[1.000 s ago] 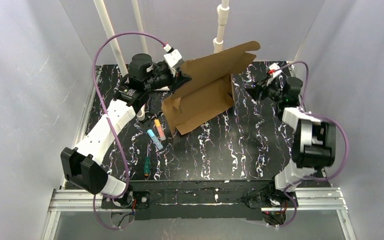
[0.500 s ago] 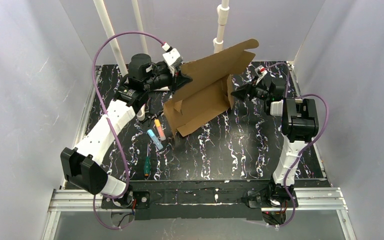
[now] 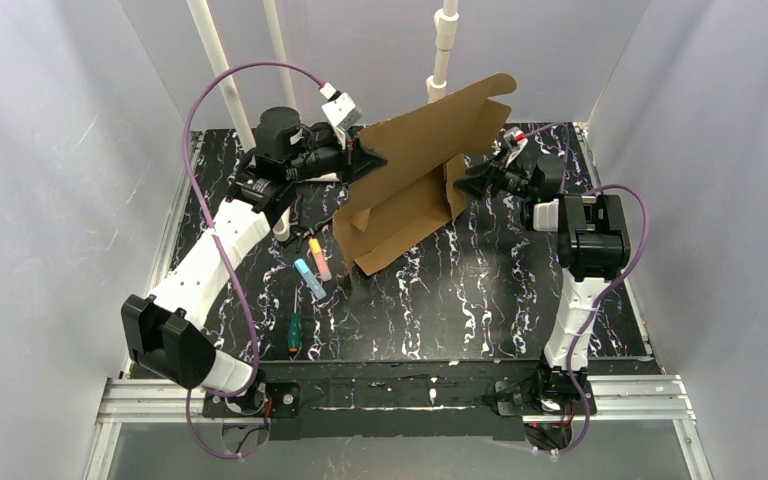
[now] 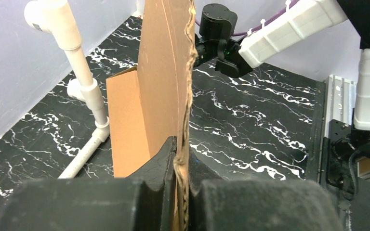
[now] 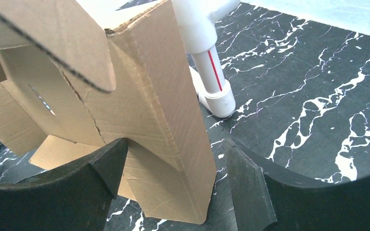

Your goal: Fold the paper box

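The paper box [image 3: 412,185] is a brown corrugated sheet, partly folded, with its large lid panel standing up at the table's back middle. My left gripper [image 3: 368,158] is shut on the left edge of that raised panel; in the left wrist view the edge [image 4: 180,96] runs pinched between my fingers [image 4: 161,163]. My right gripper [image 3: 460,186] is open at the box's right side. In the right wrist view a folded side flap [image 5: 173,144] hangs between my spread fingers [image 5: 103,166], the left one touching it.
White PVC pipes [image 3: 442,50] stand at the back, one foot [image 5: 212,86] close behind the box. Small markers and tubes [image 3: 312,265] and a green-handled screwdriver [image 3: 292,333] lie left of the box. Grey walls enclose the black marbled table [image 3: 480,290].
My right arm has swung left from the table's right back to the box's right flap. The box has shifted slightly and the flap stands more upright. My left gripper keeps its grip.
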`<state>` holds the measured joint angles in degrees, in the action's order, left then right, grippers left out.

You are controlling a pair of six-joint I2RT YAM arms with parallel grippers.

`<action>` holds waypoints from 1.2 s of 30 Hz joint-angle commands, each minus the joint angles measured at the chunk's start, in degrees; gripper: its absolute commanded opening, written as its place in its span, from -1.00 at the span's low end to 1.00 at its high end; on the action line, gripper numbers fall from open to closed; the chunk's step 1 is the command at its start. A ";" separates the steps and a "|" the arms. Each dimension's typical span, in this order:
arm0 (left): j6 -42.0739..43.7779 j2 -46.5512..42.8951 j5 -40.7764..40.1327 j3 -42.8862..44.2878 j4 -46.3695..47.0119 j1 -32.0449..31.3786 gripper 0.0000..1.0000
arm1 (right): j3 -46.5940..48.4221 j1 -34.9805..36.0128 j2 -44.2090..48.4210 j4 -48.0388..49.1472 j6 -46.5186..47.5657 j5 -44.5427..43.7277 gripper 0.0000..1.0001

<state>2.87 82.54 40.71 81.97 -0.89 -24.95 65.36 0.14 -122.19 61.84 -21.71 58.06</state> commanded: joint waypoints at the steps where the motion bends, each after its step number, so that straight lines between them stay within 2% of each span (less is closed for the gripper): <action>1: -4.97 -2.02 3.74 -1.32 0.51 -0.01 -1.00 | -1.07 2.05 1.17 5.01 4.67 -2.90 0.64; 4: -6.62 -2.18 4.00 -1.72 2.30 -0.05 -1.00 | -1.72 3.34 1.60 4.05 10.36 -3.92 0.65; 7: -7.63 -2.17 4.13 -1.77 2.73 -0.01 -1.00 | -0.64 4.21 1.19 2.51 11.85 -4.43 0.64; 12: -8.16 -2.51 2.75 -1.85 2.55 0.28 -1.00 | -4.73 4.17 1.37 16.46 5.71 -4.36 0.75; 17: -9.94 -2.55 2.34 -2.11 3.58 0.77 -1.00 | -6.82 4.16 2.45 19.98 5.33 -5.98 0.81; 21: -11.33 -2.46 2.80 -2.27 4.13 1.10 -1.00 | -6.36 4.21 2.60 19.59 5.39 -7.38 0.71; 26: -13.00 -2.28 2.49 -2.26 4.51 1.35 -1.00 | -6.25 4.33 2.67 19.48 5.80 -8.66 0.48; 31: -15.70 -2.19 0.85 -2.46 4.88 1.48 -1.00 | -7.19 4.98 2.24 23.12 4.96 -9.62 0.36; 33: -16.53 -2.46 0.23 -2.85 5.13 1.47 -1.00 | -7.63 5.62 2.22 24.08 5.52 -10.10 0.24; 36: -17.87 -3.08 -0.36 -3.34 5.28 1.48 -1.00 | -8.24 6.45 2.29 24.42 7.01 -11.08 -0.04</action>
<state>-11.77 82.46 40.21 79.53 4.29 -23.68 58.13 5.13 -122.17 79.68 -16.51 49.01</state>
